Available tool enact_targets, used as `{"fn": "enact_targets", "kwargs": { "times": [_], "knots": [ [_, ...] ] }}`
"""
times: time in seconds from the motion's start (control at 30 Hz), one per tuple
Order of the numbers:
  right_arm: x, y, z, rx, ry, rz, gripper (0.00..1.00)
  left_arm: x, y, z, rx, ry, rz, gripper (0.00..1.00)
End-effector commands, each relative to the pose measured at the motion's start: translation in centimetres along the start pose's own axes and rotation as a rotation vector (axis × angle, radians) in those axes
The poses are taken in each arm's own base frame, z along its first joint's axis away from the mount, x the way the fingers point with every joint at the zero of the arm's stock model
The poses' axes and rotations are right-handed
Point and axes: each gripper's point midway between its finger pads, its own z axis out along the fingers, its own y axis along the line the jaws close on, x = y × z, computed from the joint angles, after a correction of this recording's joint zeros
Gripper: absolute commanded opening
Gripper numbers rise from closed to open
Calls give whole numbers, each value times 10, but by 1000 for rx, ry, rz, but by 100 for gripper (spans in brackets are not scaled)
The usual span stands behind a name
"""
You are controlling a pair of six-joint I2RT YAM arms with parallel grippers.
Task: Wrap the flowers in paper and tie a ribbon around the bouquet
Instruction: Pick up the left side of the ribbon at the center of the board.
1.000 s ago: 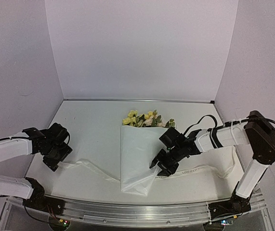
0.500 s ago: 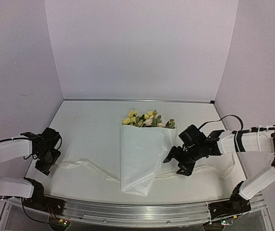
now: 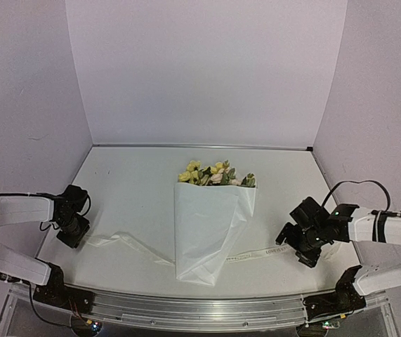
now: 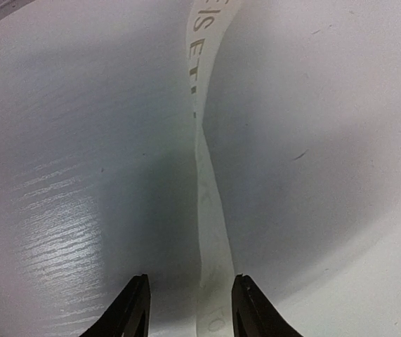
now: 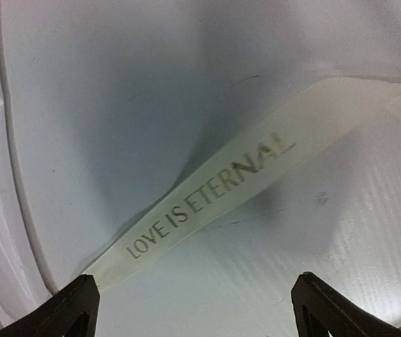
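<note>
On the table the bouquet lies between the two pairs of fingers, well apart from both, and the ribbon runs out from under it toward each side. The left fingers are narrow but with a gap, the ribbon on edge between them, near one finger — closing off-centre could let it slip out. The right fingers are wide, the ribbon flat between them and not held — so thin a strip is easy to miss, and a hard pull may drag the bouquet.
</note>
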Motion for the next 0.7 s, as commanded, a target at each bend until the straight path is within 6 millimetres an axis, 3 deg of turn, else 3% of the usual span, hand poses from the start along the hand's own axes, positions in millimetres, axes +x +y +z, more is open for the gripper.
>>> {"fn": "enact_targets", "kwargs": {
  "times": [0.0,0.33,0.43,0.67],
  "knots": [
    [-24,-36,-10,131,-136,85,98,-5,-7,1,-14,-10,-4,38],
    [-46,-29,10,170,-145,160,96,-10,-20,11,18,-9,38,10],
    [-52,-31,20,172,-160,190,89,-13,-23,12,29,-18,56,1],
    [-63,-40,32,186,-189,220,60,-23,-38,6,84,-55,103,0]
  ]
}}
